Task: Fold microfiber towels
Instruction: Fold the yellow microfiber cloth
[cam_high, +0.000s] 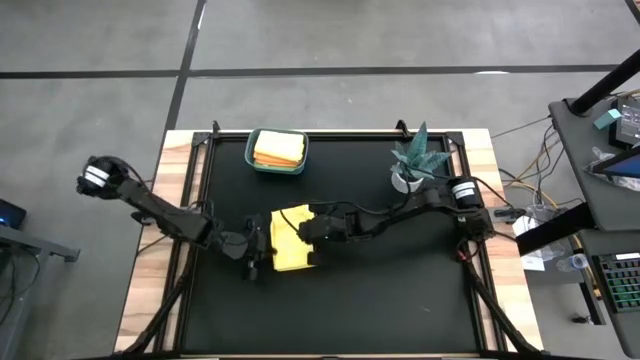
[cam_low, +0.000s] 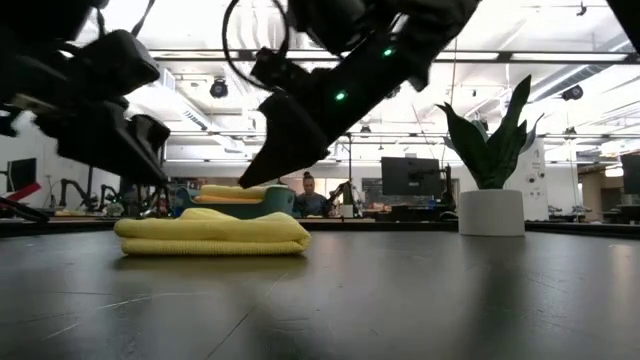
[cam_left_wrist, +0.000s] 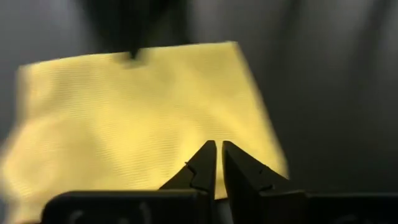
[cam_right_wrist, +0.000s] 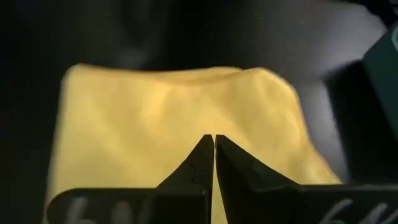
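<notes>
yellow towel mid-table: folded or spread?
Folded. The yellow towel lies as a compact stack with layered edges in the low view, a small rectangle from above.

teal bin (cam_high: 277, 165), potted plant (cam_high: 414, 165), black table (cam_high: 400, 290)

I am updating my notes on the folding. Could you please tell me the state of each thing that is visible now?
yellow towel: folded, flat on the table, not gripped.
left gripper: shut, empty, at the towel's left edge.
right gripper: shut, empty, above the towel's right side.
teal bin: holds folded yellow and orange towels.
potted plant: upright.
</notes>
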